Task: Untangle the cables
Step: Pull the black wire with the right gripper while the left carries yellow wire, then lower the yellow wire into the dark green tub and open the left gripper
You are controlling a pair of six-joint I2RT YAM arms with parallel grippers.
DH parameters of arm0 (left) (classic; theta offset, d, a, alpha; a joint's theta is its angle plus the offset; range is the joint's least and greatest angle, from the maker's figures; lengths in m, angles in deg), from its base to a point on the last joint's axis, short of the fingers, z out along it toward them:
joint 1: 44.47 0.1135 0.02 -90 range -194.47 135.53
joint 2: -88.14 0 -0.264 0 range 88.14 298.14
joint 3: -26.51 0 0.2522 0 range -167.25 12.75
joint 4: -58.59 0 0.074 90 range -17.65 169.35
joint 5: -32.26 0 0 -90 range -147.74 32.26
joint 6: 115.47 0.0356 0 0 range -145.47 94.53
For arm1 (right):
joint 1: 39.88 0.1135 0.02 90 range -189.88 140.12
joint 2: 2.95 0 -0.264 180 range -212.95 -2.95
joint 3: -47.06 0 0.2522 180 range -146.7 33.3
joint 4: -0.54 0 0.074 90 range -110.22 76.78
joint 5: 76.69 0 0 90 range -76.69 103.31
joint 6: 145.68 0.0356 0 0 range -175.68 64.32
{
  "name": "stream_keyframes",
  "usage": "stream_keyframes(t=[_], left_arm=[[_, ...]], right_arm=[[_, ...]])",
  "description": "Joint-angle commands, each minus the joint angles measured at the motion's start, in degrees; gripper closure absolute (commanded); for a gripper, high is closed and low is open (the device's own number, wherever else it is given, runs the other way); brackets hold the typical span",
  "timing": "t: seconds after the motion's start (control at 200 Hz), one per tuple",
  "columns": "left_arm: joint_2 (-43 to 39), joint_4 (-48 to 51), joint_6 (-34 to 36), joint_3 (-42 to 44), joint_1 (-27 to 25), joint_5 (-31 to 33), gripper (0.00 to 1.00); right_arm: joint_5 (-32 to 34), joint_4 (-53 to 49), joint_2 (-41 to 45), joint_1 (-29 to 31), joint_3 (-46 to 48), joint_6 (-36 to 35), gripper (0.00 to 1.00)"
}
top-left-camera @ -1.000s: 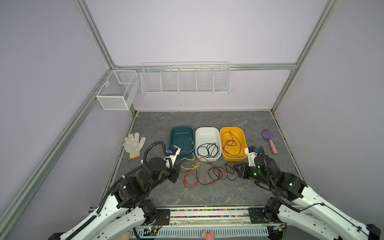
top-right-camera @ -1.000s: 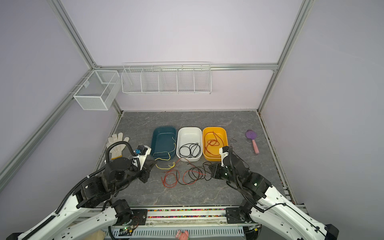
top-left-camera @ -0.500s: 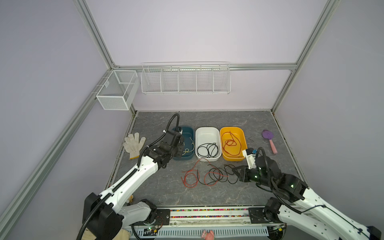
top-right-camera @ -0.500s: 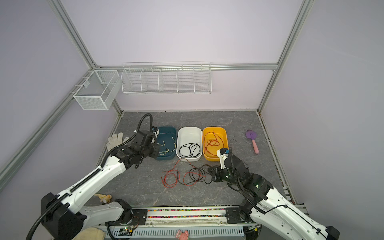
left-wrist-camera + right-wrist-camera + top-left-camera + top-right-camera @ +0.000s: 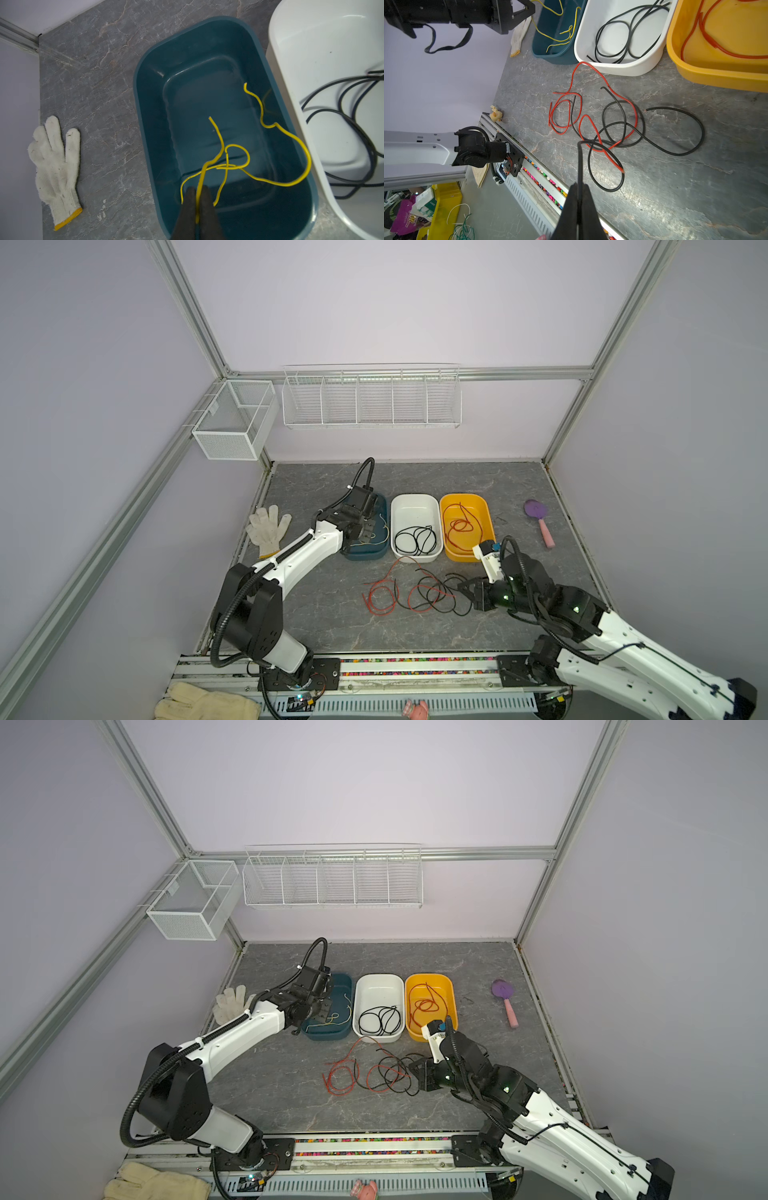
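left gripper [image 5: 197, 192]: pinched shut on a yellow cable [image 5: 217, 131], over the teal tub [image 5: 153, 128] at far left
right gripper [image 5: 579, 188]: clamped on a black cable [image 5: 579, 162], near-right edge of the tangle [image 5: 432, 593]
how: release yellow low inside the tub; draw black out slowly rightward, watch the red loops [image 5: 560, 116] for snags
materials: thin springy insulated wire, holds its curls; tub is smooth round-cornered plastic; table [image 5: 332, 614] is matte grey and marbled

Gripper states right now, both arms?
Left gripper: shut on a yellow cable, over the teal bin.
Right gripper: shut on a black cable leading from the floor tangle.
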Motion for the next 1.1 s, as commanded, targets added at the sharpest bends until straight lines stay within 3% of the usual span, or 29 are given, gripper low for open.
stream_keyframes(t=[0.0, 0.23, 0.45, 0.66, 0.73, 0.76, 0.815, 0.995, 1.094], left_arm=[[2.26, -0.47, 0.99, -2.80, 0.48, 1.41, 1.00], [5.07, 0.58, 1.07, -4.90, 0.64, 1.41, 1.00], [5.08, 1.00, 1.29, -5.98, 0.83, 1.66, 0.61], [4.78, 2.49, 2.00, -7.71, 0.83, 2.44, 0.42], [4.18, 2.82, 2.17, -8.19, 0.83, 2.57, 0.32], [3.95, 2.93, 2.16, -8.50, 0.83, 2.68, 0.26], [3.11, 3.21, 2.01, -8.87, 0.83, 2.55, 0.00], [-2.57, 3.36, -0.78, -8.45, 0.83, 2.04, 0.01], [-8.34, -0.04, -2.79, -3.91, 0.83, 0.00, 0.01]], right_arm=[[0.44, 0.82, -0.68, 1.05, 0.68, -1.54, 0.93], [2.11, 0.87, -1.55, 2.47, 0.66, -2.04, 0.93], [2.42, 1.31, -2.41, 3.20, 0.33, -2.09, 0.94], [3.05, 1.04, -2.47, 3.76, 0.02, -2.13, 0.93], [3.17, 0.87, -2.38, 3.91, -0.04, -2.13, 0.93], [3.26, 0.77, -2.38, 3.95, -0.24, -2.08, 0.93], [3.64, 0.51, -2.44, 4.05, -0.37, -2.05, 0.93], [4.40, -0.35, -2.49, 4.14, -1.37, -1.99, 0.93], [4.44, -0.71, -2.87, 4.15, -2.14, -1.88, 0.94]])
